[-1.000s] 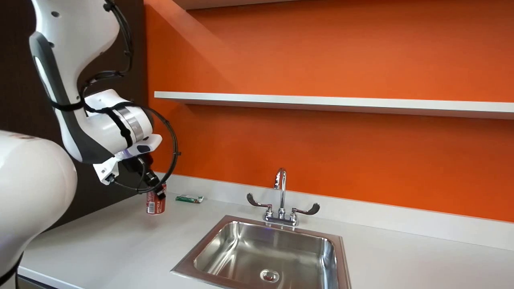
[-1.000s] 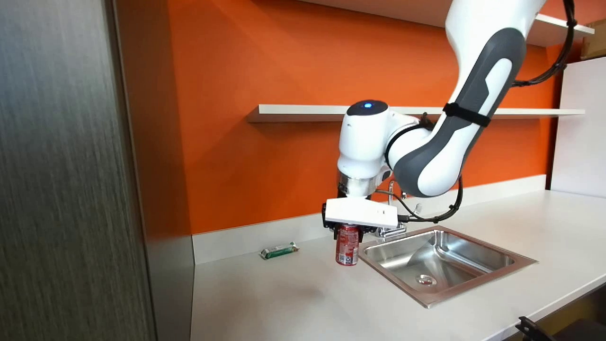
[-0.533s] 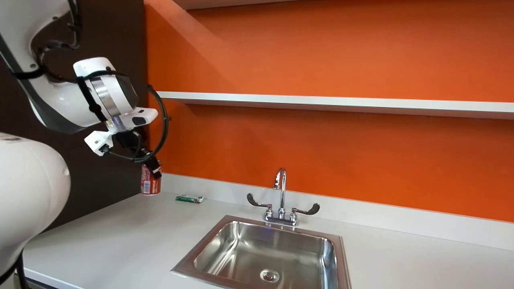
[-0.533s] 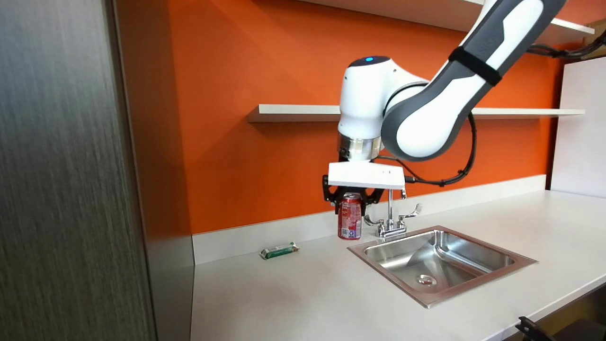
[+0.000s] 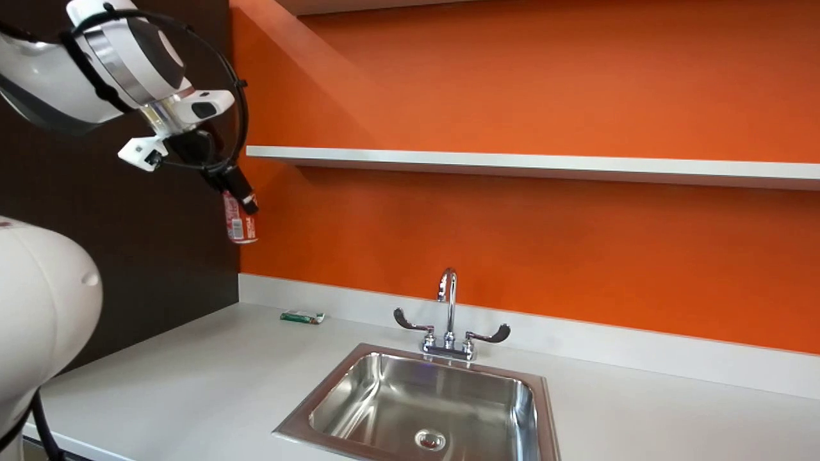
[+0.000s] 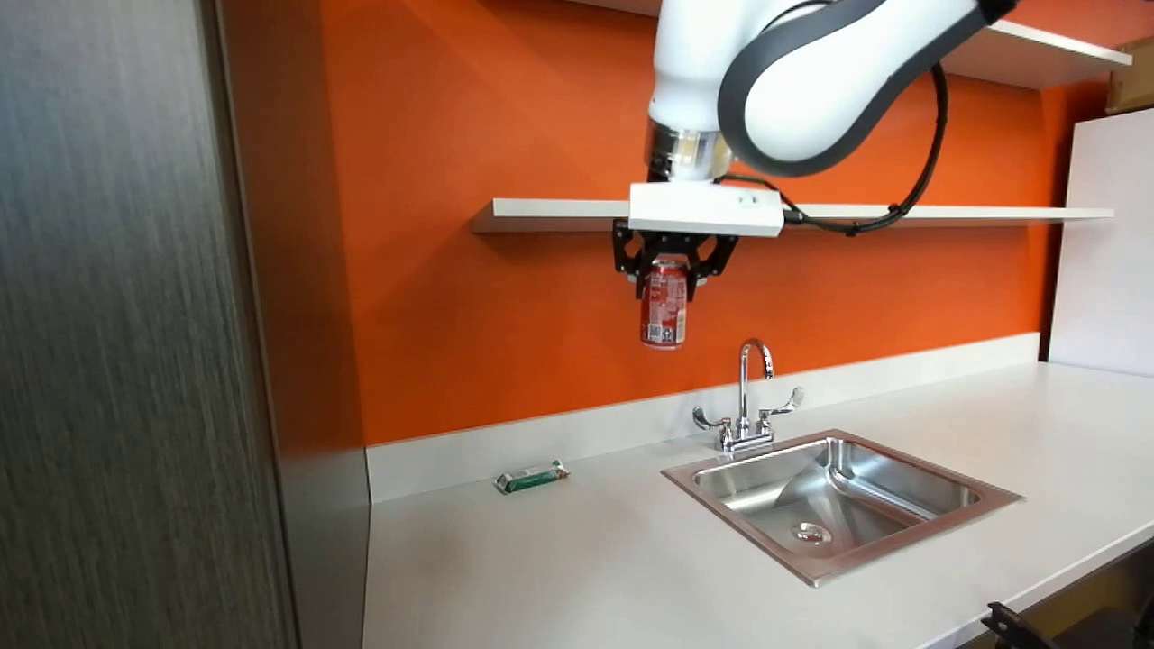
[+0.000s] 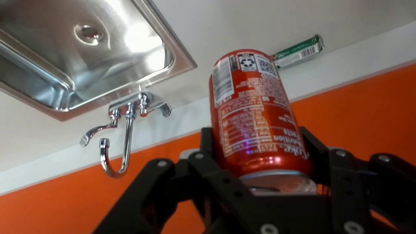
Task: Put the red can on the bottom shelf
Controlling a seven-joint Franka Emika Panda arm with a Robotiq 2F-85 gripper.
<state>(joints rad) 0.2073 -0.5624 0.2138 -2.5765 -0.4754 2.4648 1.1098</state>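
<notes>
One can hangs clasped in the gripper, lower than the shelf: best lift it well above, level its base, then ease inward.

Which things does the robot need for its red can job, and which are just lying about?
For the job:
red can, held up in the air
claw, gripping the can
bottom shelf, where the can should go

Not for the job:
green packet, lying on the counter
sink, set into the counter
faucet, by the sink
</notes>
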